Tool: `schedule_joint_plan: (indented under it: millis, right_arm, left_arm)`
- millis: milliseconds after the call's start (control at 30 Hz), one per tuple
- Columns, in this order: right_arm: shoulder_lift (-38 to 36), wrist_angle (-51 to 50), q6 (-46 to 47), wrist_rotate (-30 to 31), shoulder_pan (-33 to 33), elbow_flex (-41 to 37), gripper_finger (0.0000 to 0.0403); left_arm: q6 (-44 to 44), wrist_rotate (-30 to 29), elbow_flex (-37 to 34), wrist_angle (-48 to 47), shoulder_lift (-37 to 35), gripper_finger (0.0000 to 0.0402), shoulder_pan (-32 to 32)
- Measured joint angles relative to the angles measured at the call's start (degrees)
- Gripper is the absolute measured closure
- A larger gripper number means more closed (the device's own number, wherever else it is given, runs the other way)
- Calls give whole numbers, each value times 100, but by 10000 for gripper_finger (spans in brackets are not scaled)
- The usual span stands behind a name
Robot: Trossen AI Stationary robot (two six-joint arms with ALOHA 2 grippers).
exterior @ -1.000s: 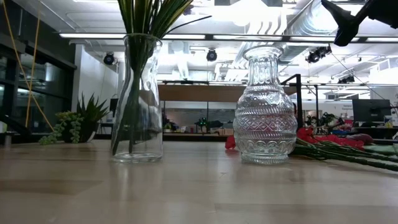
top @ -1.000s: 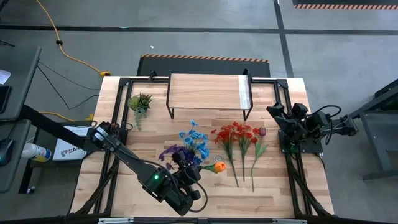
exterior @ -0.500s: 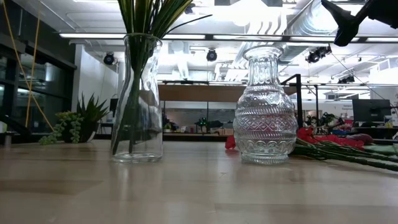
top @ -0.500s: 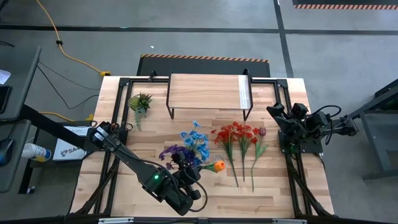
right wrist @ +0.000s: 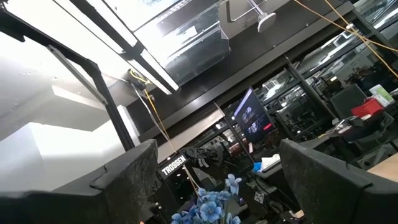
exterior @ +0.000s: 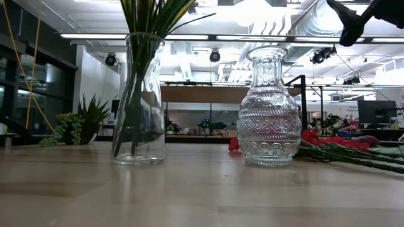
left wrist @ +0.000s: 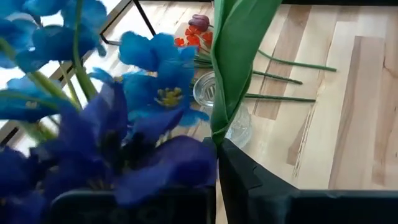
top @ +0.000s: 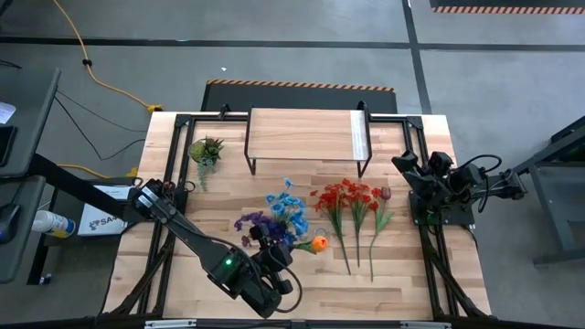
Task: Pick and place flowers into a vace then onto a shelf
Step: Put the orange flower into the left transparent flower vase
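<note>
Lower centre of the high view: left gripper (top: 271, 259) clamped on a green stem above the plain vase (exterior: 139, 101) holding blue and purple flowers (top: 279, 215). Red flowers (top: 352, 206) lie mid-table, shelf (top: 306, 135) upper centre. Right gripper (top: 416, 178), jaws wide and empty, waits right; next move likely: lower the stem in and let go.

Wooden table (top: 210, 206) carries the shelf (top: 302, 133), two glass vases (exterior: 269, 107), loose red flowers (top: 352, 199)
</note>
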Motion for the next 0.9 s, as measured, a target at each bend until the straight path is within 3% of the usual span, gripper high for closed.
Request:
schedule_joint_plan:
  millis: [600, 900]
  right_arm:
    - [0, 0, 0, 0, 2, 0, 75]
    - [0, 0, 0, 0, 0, 2, 75]
  left_arm:
    - [-32, 15, -4, -51, 99, 349, 4]
    - [-31, 322, 0, 0, 186, 348, 5]
